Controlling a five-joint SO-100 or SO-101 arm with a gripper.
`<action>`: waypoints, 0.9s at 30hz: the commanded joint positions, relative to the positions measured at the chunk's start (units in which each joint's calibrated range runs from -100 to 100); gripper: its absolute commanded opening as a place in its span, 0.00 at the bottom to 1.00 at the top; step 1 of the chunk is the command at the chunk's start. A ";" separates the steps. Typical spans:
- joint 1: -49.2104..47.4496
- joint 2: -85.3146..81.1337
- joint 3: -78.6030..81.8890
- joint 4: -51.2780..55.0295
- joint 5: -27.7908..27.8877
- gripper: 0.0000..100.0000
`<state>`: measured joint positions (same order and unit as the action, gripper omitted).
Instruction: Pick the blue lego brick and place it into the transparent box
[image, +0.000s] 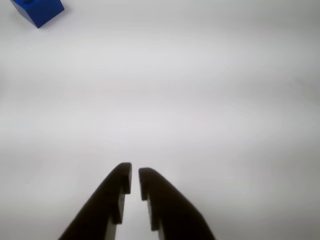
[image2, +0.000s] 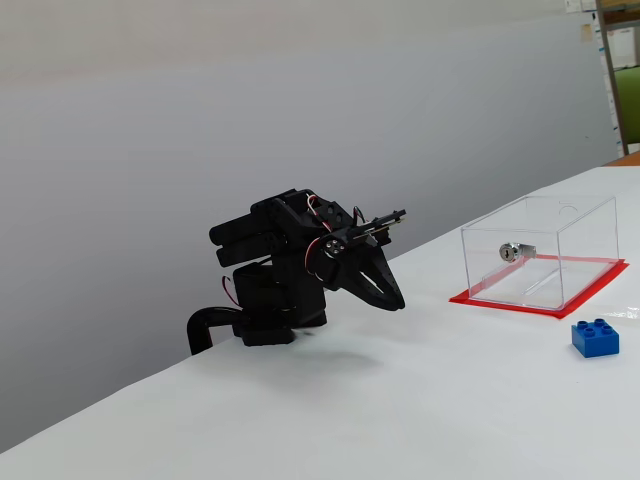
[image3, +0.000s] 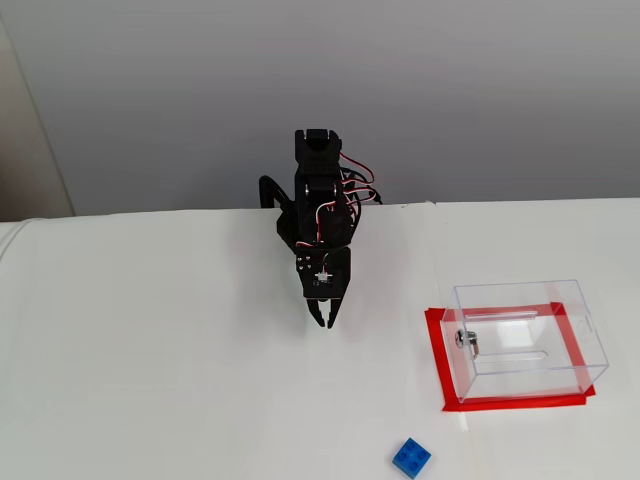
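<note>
Wrist view shows the black two-finger gripper (image: 135, 175) nearly closed, empty; the small, rigid blue plastic studded brick (image: 39, 11) looks light, best pinched across flat sides.

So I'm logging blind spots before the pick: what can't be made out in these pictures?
- Blue lego brick: cut off by the wrist view's top edge.
- Transparent box: outside the wrist view entirely.
- Silver cylinder at the box wall: too small to identify in both fixed views.
- Gripper jaws: nearly together; full closure is unclear.
</note>
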<state>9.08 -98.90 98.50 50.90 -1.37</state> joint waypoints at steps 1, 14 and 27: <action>0.12 -0.76 0.96 -0.42 -0.41 0.02; -0.02 -0.76 0.96 -0.42 -0.35 0.02; -0.39 -0.51 -3.65 -0.33 -0.20 0.01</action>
<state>9.08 -98.90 96.73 50.90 -1.37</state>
